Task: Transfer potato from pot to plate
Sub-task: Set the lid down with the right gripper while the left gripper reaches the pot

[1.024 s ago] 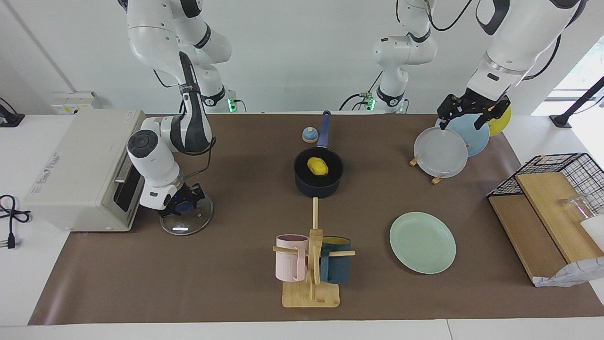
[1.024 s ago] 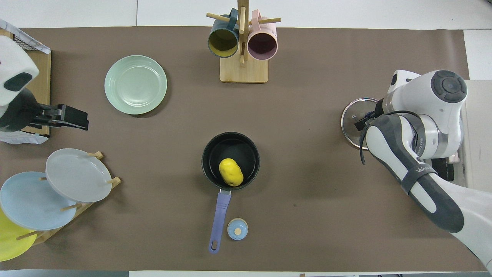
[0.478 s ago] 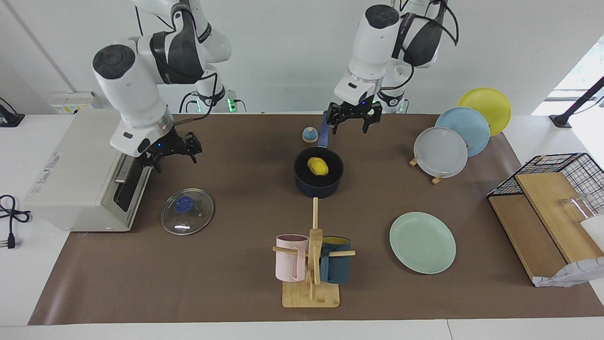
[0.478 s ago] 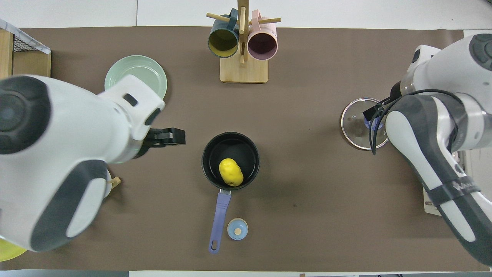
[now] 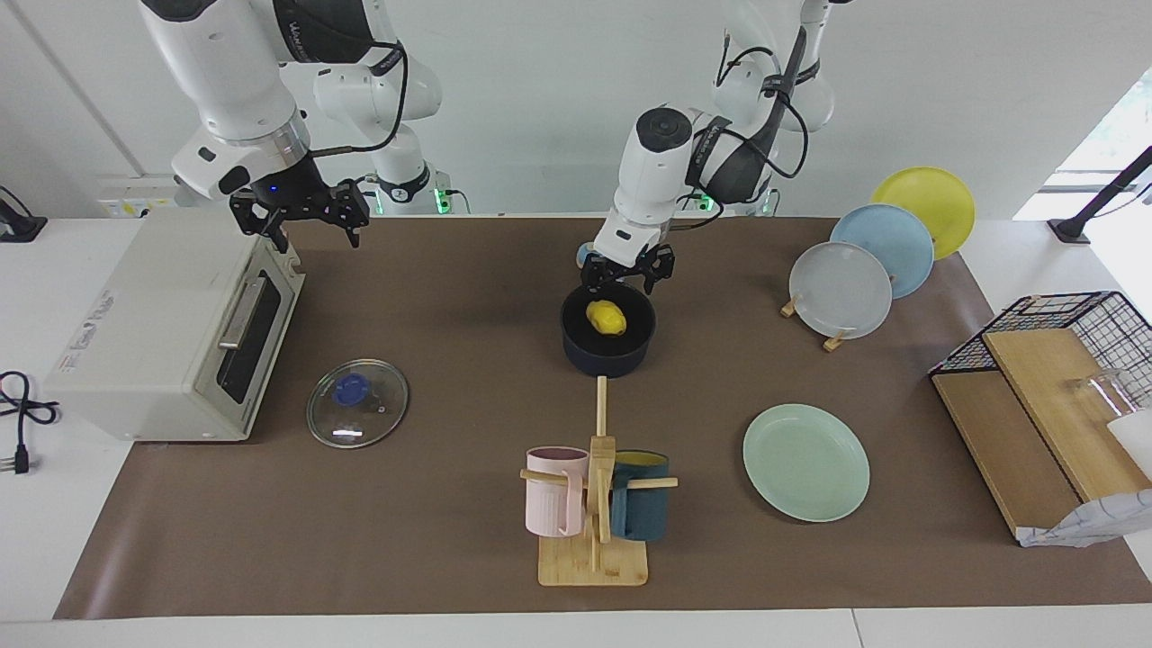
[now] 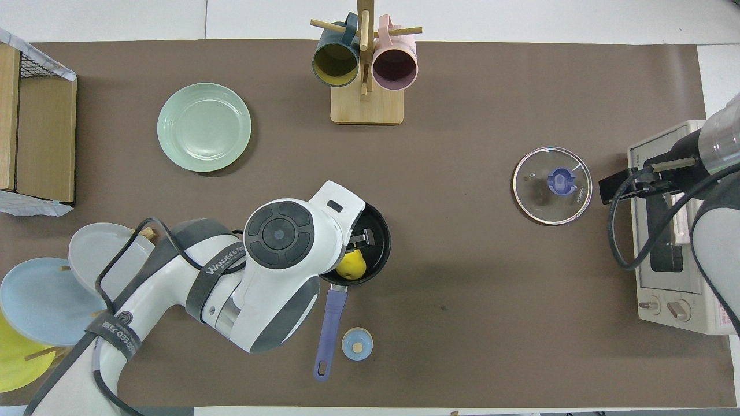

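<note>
The yellow potato [image 5: 606, 317] lies in the dark navy pot [image 5: 608, 353] at mid-table; the pot's blue handle [image 6: 329, 326] points toward the robots. My left gripper [image 5: 627, 275] is open and hangs just above the pot's opening, a little above the potato. In the overhead view the left arm covers much of the pot [image 6: 382, 242] and part of the potato [image 6: 354, 267]. The mint-green plate [image 5: 805, 461] lies empty, farther from the robots, toward the left arm's end. My right gripper [image 5: 298, 212] is open and empty over the toaster oven's corner.
A glass lid [image 5: 357, 402] lies beside the toaster oven [image 5: 153, 324]. A wooden mug rack [image 5: 594, 504] with a pink and a teal mug stands farther from the robots than the pot. A small blue knob [image 6: 356, 344] sits beside the handle. A plate rack [image 5: 864, 261] and a wire basket [image 5: 1071, 360] stand at the left arm's end.
My left gripper swung from the plate rack to the pot and came down over its opening. My right gripper let go of the glass lid and rose to the toaster oven's corner.
</note>
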### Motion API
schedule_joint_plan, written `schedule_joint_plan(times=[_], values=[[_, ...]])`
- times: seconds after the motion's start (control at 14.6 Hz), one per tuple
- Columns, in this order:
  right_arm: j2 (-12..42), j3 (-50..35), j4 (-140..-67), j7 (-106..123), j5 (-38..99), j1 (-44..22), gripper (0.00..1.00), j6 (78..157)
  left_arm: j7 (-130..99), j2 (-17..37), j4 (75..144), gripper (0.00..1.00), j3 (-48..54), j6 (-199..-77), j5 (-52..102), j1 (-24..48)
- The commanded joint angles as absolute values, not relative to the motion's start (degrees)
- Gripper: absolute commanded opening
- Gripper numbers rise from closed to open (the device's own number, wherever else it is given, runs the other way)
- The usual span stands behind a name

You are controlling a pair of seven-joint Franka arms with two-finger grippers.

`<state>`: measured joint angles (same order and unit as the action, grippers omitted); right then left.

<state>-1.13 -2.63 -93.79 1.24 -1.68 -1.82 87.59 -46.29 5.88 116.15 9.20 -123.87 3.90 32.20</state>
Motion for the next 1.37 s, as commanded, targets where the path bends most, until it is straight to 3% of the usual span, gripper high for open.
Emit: schedule_joint_plan(times=[0.0, 1.16, 1.3], values=[[-1.6, -2.9, -95.0, 0.3, -3.2, -1.1, 1.0, 86.7, -47.7, 7.9, 116.3, 1.0, 8.2, -126.4, 4.8, 33.9], [-2.1, -1.5, -95.1, 0.1, -2.6, -0.3, 1.0, 86.0, -47.2, 14.2, 115.8, 1.0, 8.2, -128.1, 7.6, 34.6], [-2.1, -1.5, -94.9, 0.1, -2.6, -0.4, 1.0, 86.0, -47.1, 14.2, 115.8, 0.8, 8.2, -128.0, 7.6, 34.6]])
